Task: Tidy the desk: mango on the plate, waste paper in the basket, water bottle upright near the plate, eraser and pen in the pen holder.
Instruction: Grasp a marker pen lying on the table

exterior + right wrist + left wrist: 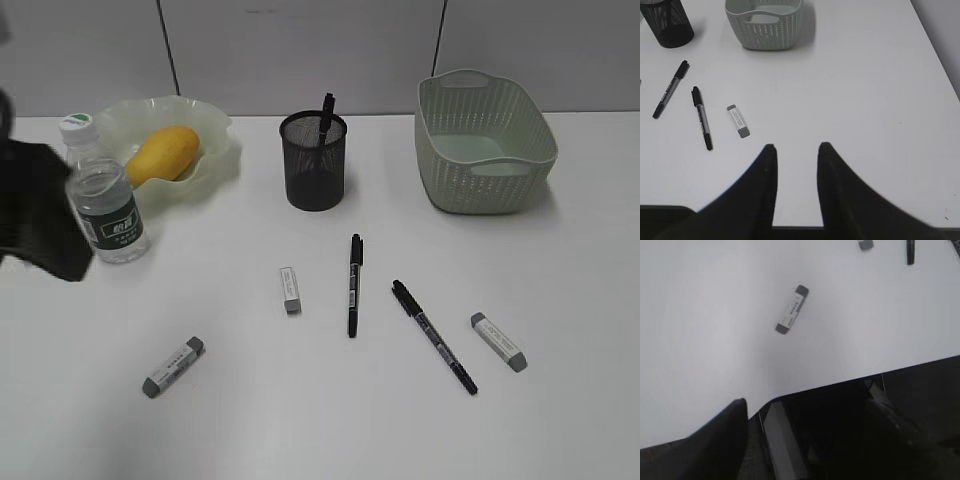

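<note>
The mango [162, 153] lies in the plate [215, 128] at the far left; the water bottle [103, 193] stands upright just beside it; my left fingers [45, 225] (a dark blur) sit next to the bottle, their spread unclear; my right fingers [796, 167] hang narrowly parted and empty over the desk [865, 100]; pens and erasers lie loose.

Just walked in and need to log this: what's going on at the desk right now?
A two-armed robot is partway through tidying. The mango already lies on the plate and the bottle stands upright beside it. One pen is in the holder; two pens and three erasers lie loose on the desk. The right gripper hangs open and empty over bare desk; neither arm holds anything.
</note>
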Controlling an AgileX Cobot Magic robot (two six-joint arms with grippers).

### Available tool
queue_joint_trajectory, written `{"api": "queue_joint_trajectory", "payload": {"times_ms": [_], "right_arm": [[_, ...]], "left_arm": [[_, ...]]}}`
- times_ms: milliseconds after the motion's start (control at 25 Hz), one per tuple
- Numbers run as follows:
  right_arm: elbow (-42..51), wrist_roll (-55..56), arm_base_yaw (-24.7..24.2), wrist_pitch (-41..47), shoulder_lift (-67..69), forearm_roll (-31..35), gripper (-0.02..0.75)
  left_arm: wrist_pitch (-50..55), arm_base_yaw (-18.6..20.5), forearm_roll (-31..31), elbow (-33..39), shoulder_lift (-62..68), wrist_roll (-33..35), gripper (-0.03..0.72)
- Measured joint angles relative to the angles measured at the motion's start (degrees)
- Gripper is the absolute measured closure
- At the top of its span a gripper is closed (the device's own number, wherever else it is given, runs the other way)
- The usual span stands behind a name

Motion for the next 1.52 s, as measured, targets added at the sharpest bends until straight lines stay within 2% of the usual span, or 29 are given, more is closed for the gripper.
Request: {"api": "queue_joint_trajectory", "payload": {"times_ms": [160, 280, 480, 680, 1040, 1280, 1520], "right_arm": [[0.00, 0.00, 0.00, 0.00, 0.00, 0.00, 0.501], [0.00, 0.00, 0.00, 0.00, 0.00, 0.00, 0.501], [0.00, 0.00, 0.00, -0.05, 0.00, 0.00, 0.501], [0.00, 0.00, 0.00, -0.05, 0.00, 0.00, 0.501], [0.00, 0.00, 0.00, -0.07, 0.00, 0.00, 0.501], [0.00, 0.00, 0.00, -0.07, 0.00, 0.00, 0.501], [0.00, 0.00, 0.00, -0.07, 0.00, 0.00, 0.501]], "left_arm": [[0.10, -7.15, 1.54, -7.85, 10.06, -3.07, 0.149], [0.10, -9.49, 1.78, -15.13, 18.44, -3.41, 0.181], [-0.01, -12.03, 1.91, -29.61, 32.15, -3.48, 0.291], [-0.12, -12.49, 1.44, -41.28, 45.15, -2.91, 0.313], [-0.12, -12.31, 0.52, -55.75, 63.76, -3.05, 0.342], [-0.12, -11.32, 0.41, -60.17, 69.25, -4.12, 0.348], [-0.12, -10.54, -0.04, -60.36, 71.56, -4.35, 0.407]]}}
